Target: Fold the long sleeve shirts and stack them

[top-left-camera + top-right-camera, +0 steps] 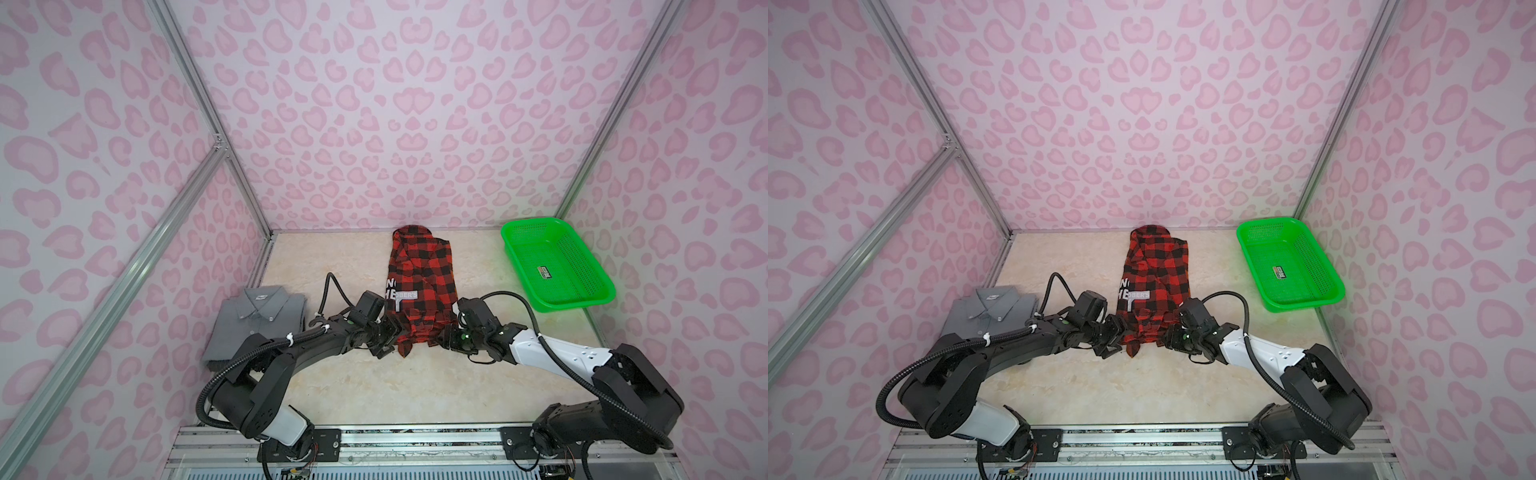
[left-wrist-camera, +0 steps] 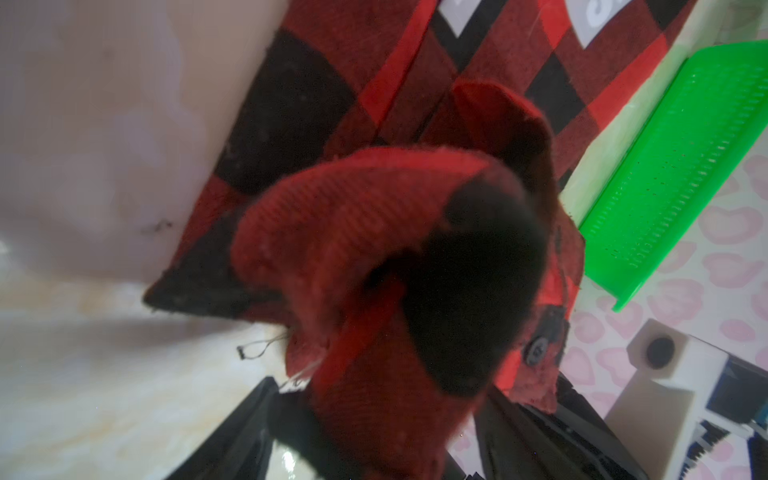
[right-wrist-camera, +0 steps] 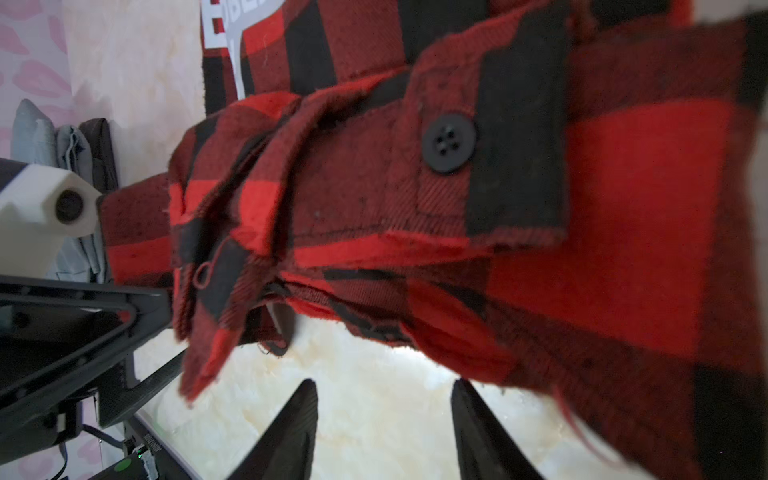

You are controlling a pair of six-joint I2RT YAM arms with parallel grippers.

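The left gripper (image 1: 392,340) sits in the lower middle of both top views, at the left end of the near hem of the red-and-black checked cloth shirt (image 1: 422,270). It is closing on a thick bunch of that hem. In the left wrist view the red cloth fills the whole gap between its black fingers (image 2: 245,419) and rises toward the lens.

The right gripper (image 1: 442,338) is just right of it, at the right end of the same hem, with its jaws partly apart and nothing in them. In the right wrist view bare table shows between its two black fingers (image 3: 291,428). The cloth, with a cuff and a black four-hole button (image 3: 449,143), hangs just beyond the fingertips. The hem between the two grippers is crumpled.

From there the shirt runs as a narrow folded strip up the centre of the pale marbled tabletop (image 1: 365,386). A patch of white lettering (image 1: 405,294) lies near the left gripper, and the far end reaches the foot of the back wall.

Left of the left arm, at the table's left edge, the plain grey folded cloth shirt (image 1: 253,320) lies flat with its collar and small white neck label upward, well apart from both grippers. At the table's upper right stands the green perforated plastic basket (image 1: 559,305), beside the right wall.
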